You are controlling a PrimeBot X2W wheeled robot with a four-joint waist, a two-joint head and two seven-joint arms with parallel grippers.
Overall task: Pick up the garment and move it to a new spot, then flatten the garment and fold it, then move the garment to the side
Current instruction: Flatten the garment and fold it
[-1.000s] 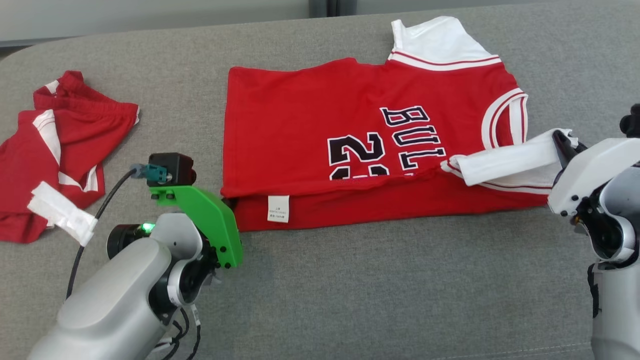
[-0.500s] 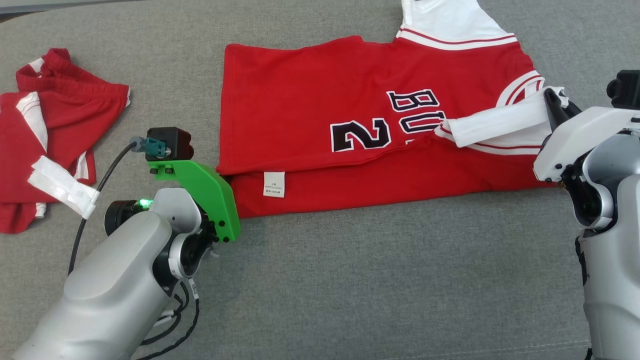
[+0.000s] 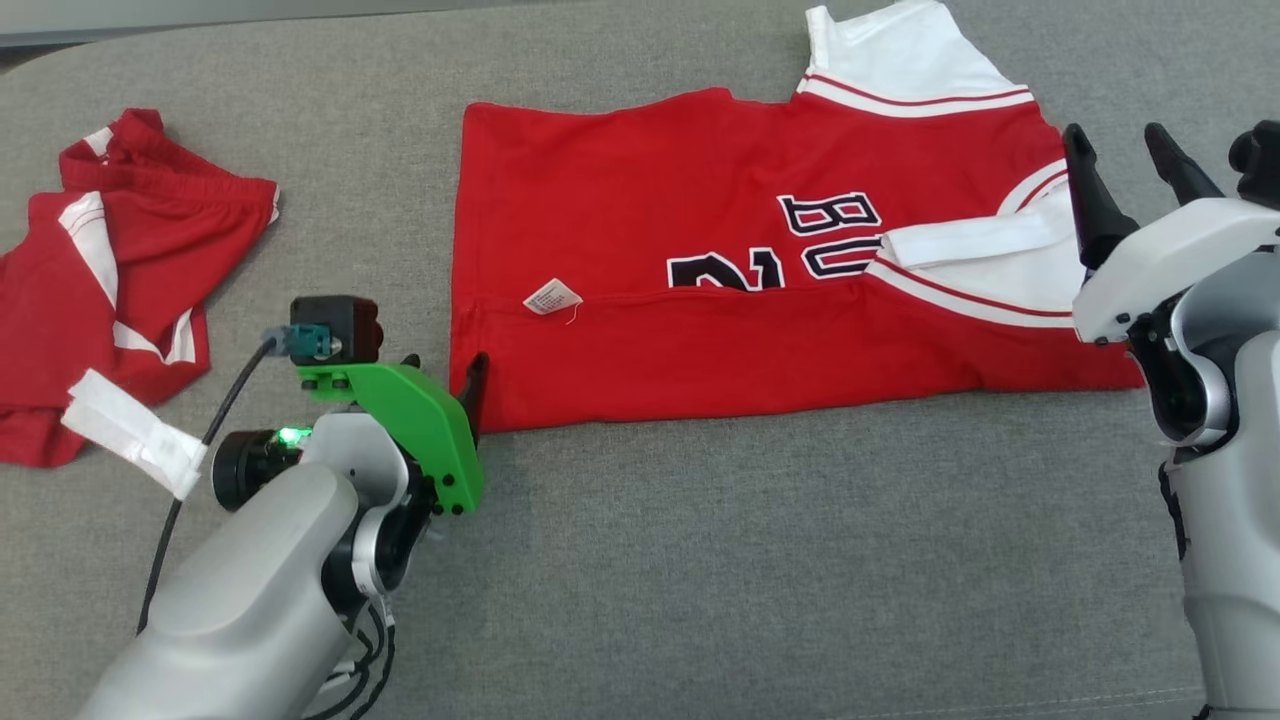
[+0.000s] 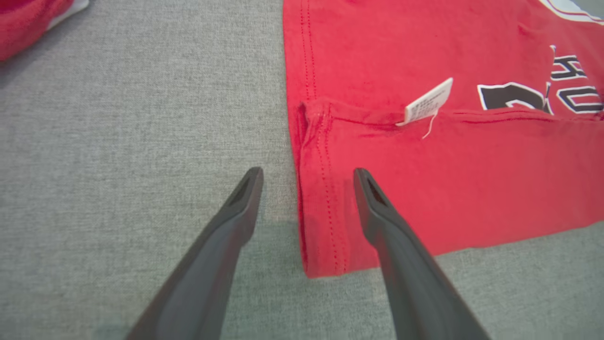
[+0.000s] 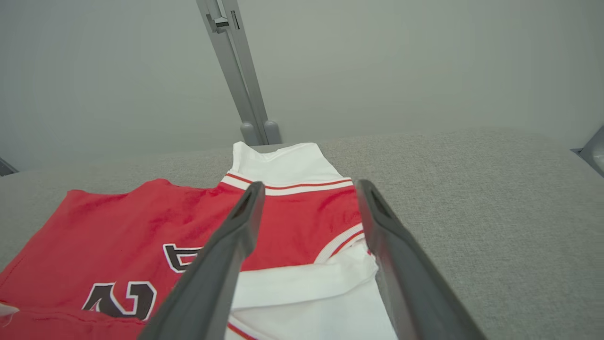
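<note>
Across the grey worktop (image 3: 700, 580) lies the red jersey (image 3: 650, 220), its near edge folded up over the black number, with red shorts (image 3: 130, 260) well apart beyond its hem end. At the jersey's near hem corner the left gripper (image 4: 306, 175) stands open astride the edge, and the right gripper (image 3: 1115, 135) hangs open by the jersey's white sleeve, holding nothing. A white label (image 3: 551, 297) pokes from the fold.

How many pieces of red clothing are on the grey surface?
2. The jersey lies spread in the middle, its near edge folded over; the shorts lie crumpled at the left. Another piece could be hidden under them.
</note>
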